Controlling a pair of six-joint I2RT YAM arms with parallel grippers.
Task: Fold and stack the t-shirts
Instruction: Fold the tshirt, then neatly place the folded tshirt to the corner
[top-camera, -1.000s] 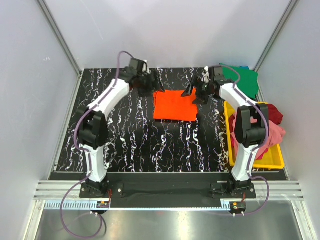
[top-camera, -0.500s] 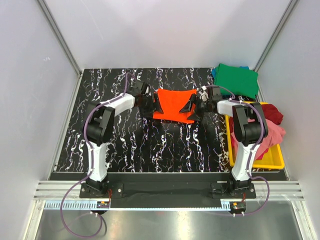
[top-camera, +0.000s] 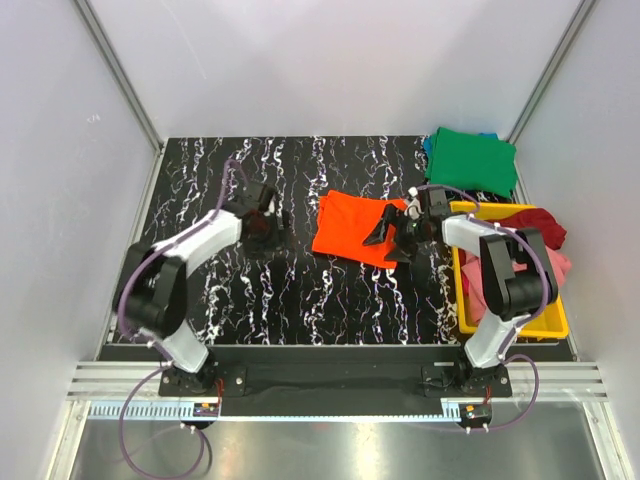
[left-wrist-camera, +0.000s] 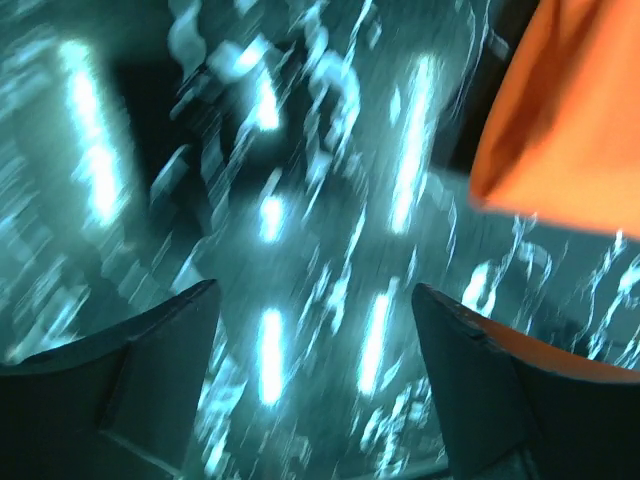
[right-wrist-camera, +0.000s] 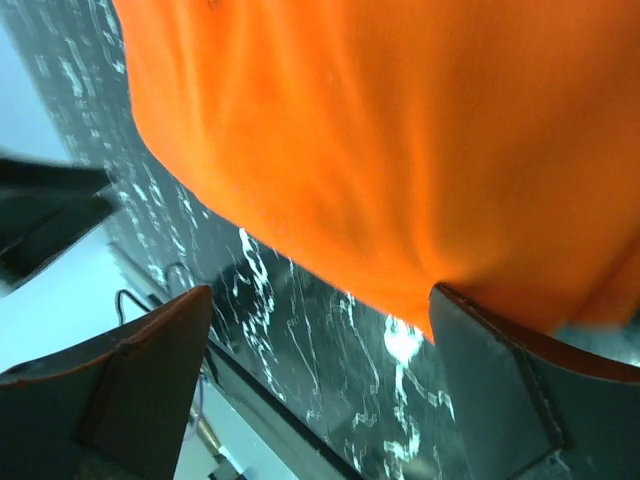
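Moved: both arms have come back from the far edge. The left gripper (top-camera: 266, 226) has swung off to the left, and the orange t-shirt (top-camera: 352, 228) has slid nearer and now sits a bit skewed.
Left gripper: fingers spread wide over bare table (top-camera: 330, 290), nothing in them.
Right gripper (top-camera: 393, 232): at the shirt's right edge, spread wide, doesn't look like it's pinching anything.
Orange shirt: mid-table, folded to a rough rectangle.
Done so far: green t-shirt (top-camera: 470, 160) folded in the far right corner, a sliver of blue t-shirt (top-camera: 486, 134) under it. Looks like the stack.
Still to do, I'd guess: orange onto that pile, then the dark red t-shirt (top-camera: 545, 225) and pink t-shirt (top-camera: 556, 270), both crumpled in the yellow tray (top-camera: 515, 328).
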